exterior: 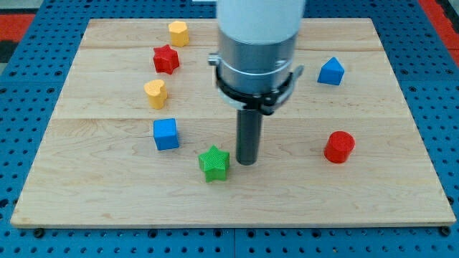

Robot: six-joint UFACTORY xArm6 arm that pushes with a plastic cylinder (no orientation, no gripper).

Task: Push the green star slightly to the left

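Board: pale wooden tabletop (401, 186) of joined planks, laid on a blue perforated base (21, 107); a red surface is seen past the base at both top corners of the view.
Arm: white and grey cylindrical arm body (258, 50) is seen entering from the top edge, above the board's centre; a straight dark rod is carried below it.
Tip: my tip (247, 163) is placed on the board just below its centre, toward the bottom edge; no jaws are fitted, so nothing is open, closed or gripped.
Task item: green star-shaped block (214, 163) is found below the board's centre, nearer the bottom edge than the top; it lies just beside my tip, on the tip's left in the view; the two do not touch.
Blue cube block (166, 133): left of centre, up and left of the green star, near it but apart.
Yellow heart-shaped block (155, 92): above the blue cube, in the left half.
Red star-shaped block (166, 59): toward the top-left corner.
Yellow block (178, 33): close to the top edge, just above the red star; its shape is rounded but not clearly made out.
Blue house-shaped block (330, 71): toward the top-right corner.
Red cylindrical block (338, 147): right half, well apart from my tip.
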